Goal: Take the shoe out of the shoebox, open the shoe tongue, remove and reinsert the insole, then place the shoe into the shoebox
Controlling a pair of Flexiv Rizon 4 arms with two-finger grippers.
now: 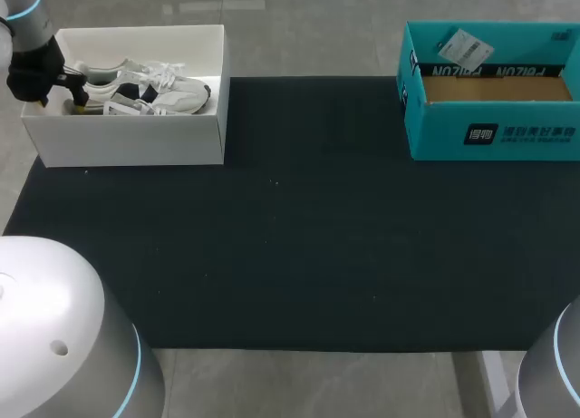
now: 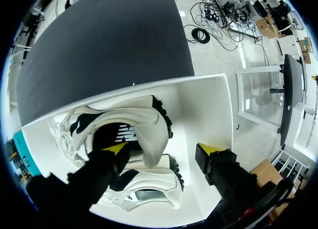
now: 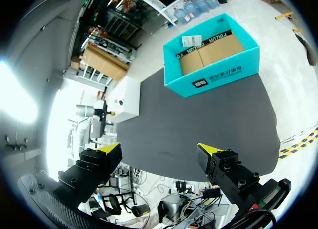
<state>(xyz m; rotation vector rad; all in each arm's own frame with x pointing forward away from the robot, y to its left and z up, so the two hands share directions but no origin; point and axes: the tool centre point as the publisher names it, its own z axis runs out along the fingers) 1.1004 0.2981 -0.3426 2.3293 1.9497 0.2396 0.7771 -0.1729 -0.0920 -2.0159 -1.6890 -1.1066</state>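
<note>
"Where is the shoe at this moment?"

"Two shoes point(image 1: 149, 90) lie inside the white shoebox point(image 1: 127, 141), at ten o'clock on the table. The left gripper point(image 2: 161, 152) hangs over the heels, wide open, holding nothing."

"And the right gripper point(image 3: 159, 148)?"

"Open also, and empty, above the mat."

"Any advice?"

"I think it should go lower, take only one heel collar between the fingers, and then lift straight up."

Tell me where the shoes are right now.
In the head view, the two white shoes lie inside the white shoebox at the table's far left corner, with the left gripper at their left end.
</note>
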